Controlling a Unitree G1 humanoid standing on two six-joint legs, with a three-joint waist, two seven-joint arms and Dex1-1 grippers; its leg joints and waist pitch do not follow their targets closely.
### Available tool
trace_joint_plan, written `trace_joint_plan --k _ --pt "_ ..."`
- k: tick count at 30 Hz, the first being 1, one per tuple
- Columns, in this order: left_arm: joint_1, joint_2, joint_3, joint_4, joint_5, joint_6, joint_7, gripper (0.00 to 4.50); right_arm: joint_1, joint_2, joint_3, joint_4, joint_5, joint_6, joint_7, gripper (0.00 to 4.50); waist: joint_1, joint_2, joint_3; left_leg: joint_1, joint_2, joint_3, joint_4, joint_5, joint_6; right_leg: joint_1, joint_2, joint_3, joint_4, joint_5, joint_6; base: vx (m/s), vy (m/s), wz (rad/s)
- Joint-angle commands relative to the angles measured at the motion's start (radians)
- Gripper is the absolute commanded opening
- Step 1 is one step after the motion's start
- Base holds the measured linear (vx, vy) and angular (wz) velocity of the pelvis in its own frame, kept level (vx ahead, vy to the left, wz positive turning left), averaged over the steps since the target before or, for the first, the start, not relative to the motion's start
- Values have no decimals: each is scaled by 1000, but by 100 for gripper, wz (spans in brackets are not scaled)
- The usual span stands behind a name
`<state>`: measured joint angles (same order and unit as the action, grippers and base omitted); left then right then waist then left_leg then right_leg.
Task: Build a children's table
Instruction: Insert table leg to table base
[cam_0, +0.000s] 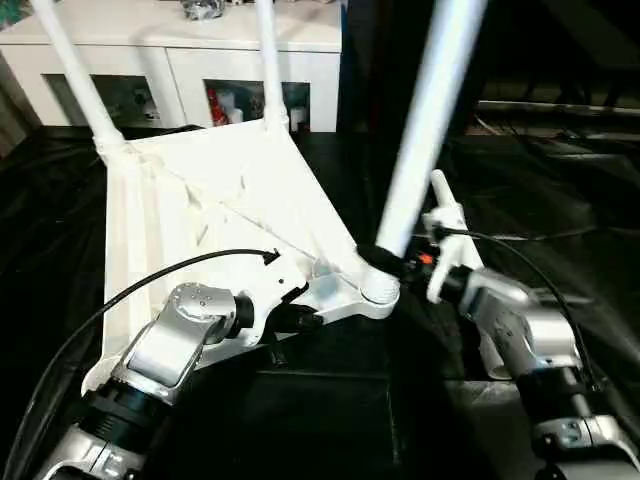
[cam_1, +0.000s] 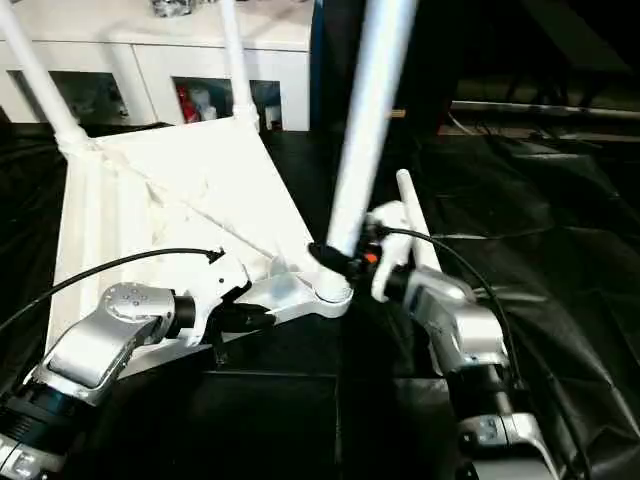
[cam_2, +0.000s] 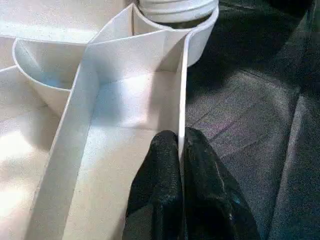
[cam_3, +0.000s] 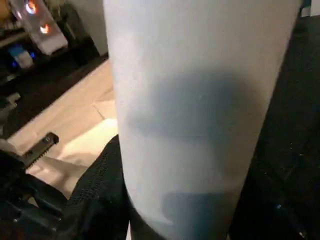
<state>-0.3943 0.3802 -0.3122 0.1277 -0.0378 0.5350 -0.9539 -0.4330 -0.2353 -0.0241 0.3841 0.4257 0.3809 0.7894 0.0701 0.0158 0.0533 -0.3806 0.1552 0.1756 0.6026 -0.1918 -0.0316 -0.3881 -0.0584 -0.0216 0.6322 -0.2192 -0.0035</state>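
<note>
the right gripper (cam_0: 385, 262) clasps the third leg (cam_0: 425, 130) just above its corner socket (cam_0: 378, 288), leg upright and leaning slightly; the left gripper (cam_2: 180, 165) pinches the tabletop (cam_0: 230, 190) rim beside it.

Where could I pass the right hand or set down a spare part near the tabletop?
Free: dark cloth right of the tabletop, and the dark patch between the forearms. Crowded: the near corner socket, where the right hand clamps the leg and the left hand pinches the rim.
</note>
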Motion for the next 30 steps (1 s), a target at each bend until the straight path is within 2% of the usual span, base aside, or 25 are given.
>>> trace_joint_plan --k 1,2,6,7,8,9,14,19,21,22,27,30 --pt "-25 -11 52 32 -35 -46 30 0 52 3 8 41 -28 -47 5 193 11 -13 -62 14 67 -24 -69 -118 55 42 -89 37 -77 -95 -258 0 0 0" --pt "-28 -12 52 37 -34 -50 33 0 64 4 14 41 -41 -72 3 193 14 -12 -60 15 68 -22 -69 -128 51 38 -90 38 -80 -110 -252 0 0 0" --pt "-36 -16 55 51 -32 -60 37 0 98 13 34 42 -104 -196 -31 193 16 -12 -55 16 68 -24 -76 -171 33 36 -91 38 -87 -195 -229 0 0 0" --pt "-36 -16 55 51 -32 -60 37 0 98 13 34 42 -104 -196 -31 193 17 -12 -54 16 69 -26 -77 -181 28 36 -92 39 -89 -215 -225 0 0 0" --pt "-38 -18 56 55 -31 -63 38 0 105 18 36 41 -117 -228 -41 193 15 -11 -50 19 68 -28 -82 -224 16 34 -92 40 -96 -286 -208 0 0 0" --pt "-43 -19 56 61 -30 -67 38 0 111 27 33 40 -129 -265 -61 192 15 -11 -51 20 69 -29 -83 -237 9 33 -93 41 -98 -312 -198 0 0 0" --pt "-52 -19 55 76 -27 -79 35 0 113 27 64 49 -163 -313 -55 192 15 -11 -51 21 68 -30 -86 -246 9 28 -91 42 -100 -322 -189 0 0 0" --pt "-62 -19 55 92 -26 -91 33 0 110 35 87 63 -180 -348 -41 192 15 -15 -49 20 68 -30 -87 -254 14 27 -92 43 -104 -338 -185 0 0 0" --pt "-65 -19 54 99 -26 -97 32 0 110 39 93 70 -182 -357 -35 192 15 -12 -48 21 69 -30 -88 -259 14 26 -93 44 -105 -351 -183 0 0 0" --pt "-66 -19 54 101 -26 -99 31 0 110 41 96 73 -185 -360 -32 192 15 -15 -47 21 69 -30 -89 -265 15 25 -92 44 -106 -362 -179 0 0 0" --pt "-67 -12 46 99 -30 -105 10 0 105 35 122 86 -175 -315 26 192 14 -15 -46 21 70 -32 -92 -276 12 24 -92 45 -107 -376 -177 0 0 0" --pt "-67 -5 38 100 -32 -115 -11 0 98 24 138 95 -168 -280 67 192 15 -15 -47 20 70 -31 -91 -265 17 26 -92 46 -105 -348 -185 0 0 0"
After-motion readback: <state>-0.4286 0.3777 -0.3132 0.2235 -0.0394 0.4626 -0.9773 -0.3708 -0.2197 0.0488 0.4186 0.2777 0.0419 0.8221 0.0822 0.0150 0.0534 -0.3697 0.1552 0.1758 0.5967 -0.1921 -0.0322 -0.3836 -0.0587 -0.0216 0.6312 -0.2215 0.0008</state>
